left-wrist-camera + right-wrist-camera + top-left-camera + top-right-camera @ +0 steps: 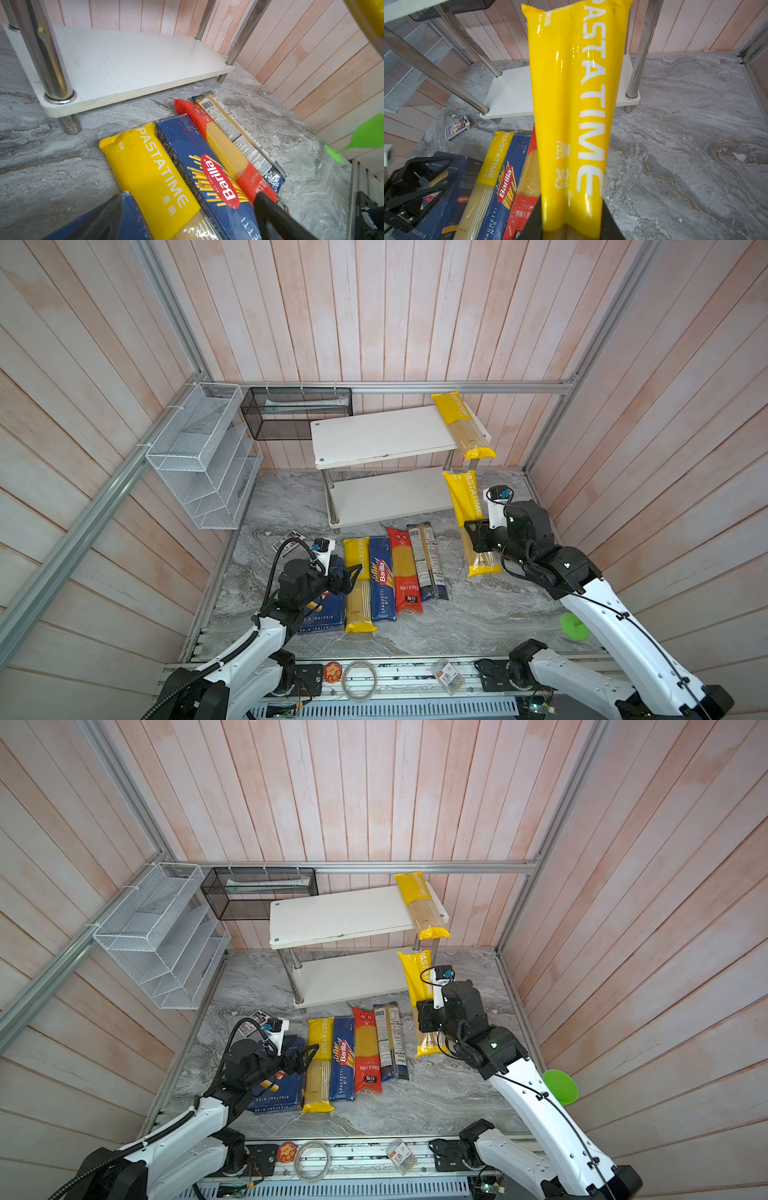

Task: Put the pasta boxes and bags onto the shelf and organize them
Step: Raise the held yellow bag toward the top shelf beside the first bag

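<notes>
The shelf (382, 435) (340, 915) stands at the back, with one yellow bag (463, 427) lying across the right end of its top board. My right gripper (473, 537) (571, 218) is shut on a second yellow PASTATIME bag (467, 502) (571, 104), held off the table in front of the shelf's right end. On the table lie the rigatoni box (324, 614), a yellow bag (359, 593), the spaghetti box (382, 585), a red bag (403, 572) and a blue-clear bag (428, 564). My left gripper (351, 574) (187, 218) hangs open over the rigatoni box and yellow bag.
A white wire rack (199, 456) and a black mesh basket (297, 412) hang at the back left. A small card box (286, 541) lies left of the row. A green plastic glass (573, 626) lies by the right wall. A tape roll (359, 680) sits on the front rail.
</notes>
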